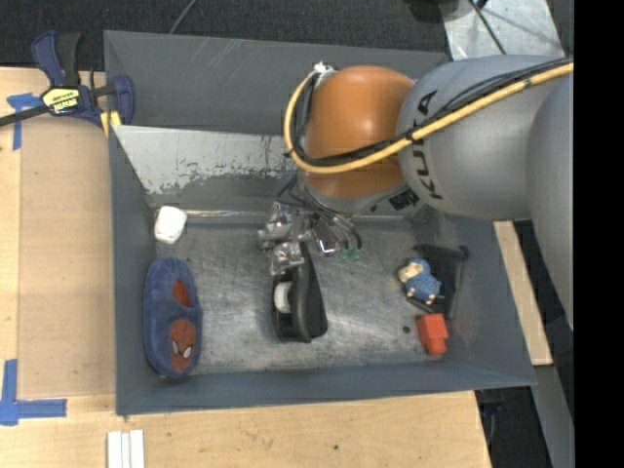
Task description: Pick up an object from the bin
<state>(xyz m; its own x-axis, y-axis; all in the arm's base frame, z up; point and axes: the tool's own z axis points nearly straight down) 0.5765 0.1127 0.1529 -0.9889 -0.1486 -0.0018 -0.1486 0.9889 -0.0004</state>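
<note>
My gripper (291, 246) hangs under the orange wrist cover, near the middle of the bin. Right below it lies a black oblong thing with a white patch (298, 308), its upper end reaching up to the gripper. Whether the two touch is hidden from this angle. To the right lie a small blue and yellow figure (420, 280) and a red-orange block (432, 332).
A blue slipper with a red spider face and a plain red patch lies along the bin's left wall, with a small white lump (170, 224) above it. A flat black piece (447, 265) lies by the right wall. The big grey arm covers the bin's upper right.
</note>
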